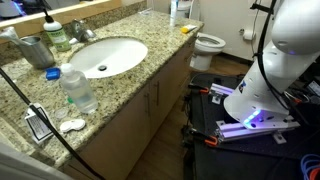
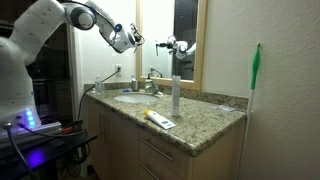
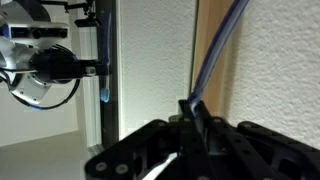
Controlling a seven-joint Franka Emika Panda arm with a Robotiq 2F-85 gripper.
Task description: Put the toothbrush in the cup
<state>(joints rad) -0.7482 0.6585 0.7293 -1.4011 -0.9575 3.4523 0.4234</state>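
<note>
In the wrist view my gripper (image 3: pixel 192 118) is shut on the toothbrush (image 3: pixel 213 55). Its bluish handle sticks up out of the jaws along the wall, and a whitish end shows below them. In an exterior view the gripper (image 2: pixel 135 40) is held high above the counter, close to the mirror and well above the sink. The grey-green cup (image 1: pixel 38 50) stands upright on the granite counter beside the faucet, at the far end of the sink (image 1: pixel 105 55). The gripper itself is out of the other exterior view.
A clear water bottle with a white cap (image 1: pixel 76 88) stands near the sink's front. A yellow object (image 2: pixel 158 119) lies near the counter's edge. A tall white bottle (image 2: pixel 175 92) stands mid-counter. The mirror (image 2: pixel 157 35) reflects the arm. A toilet (image 1: pixel 208 45) is beyond the counter.
</note>
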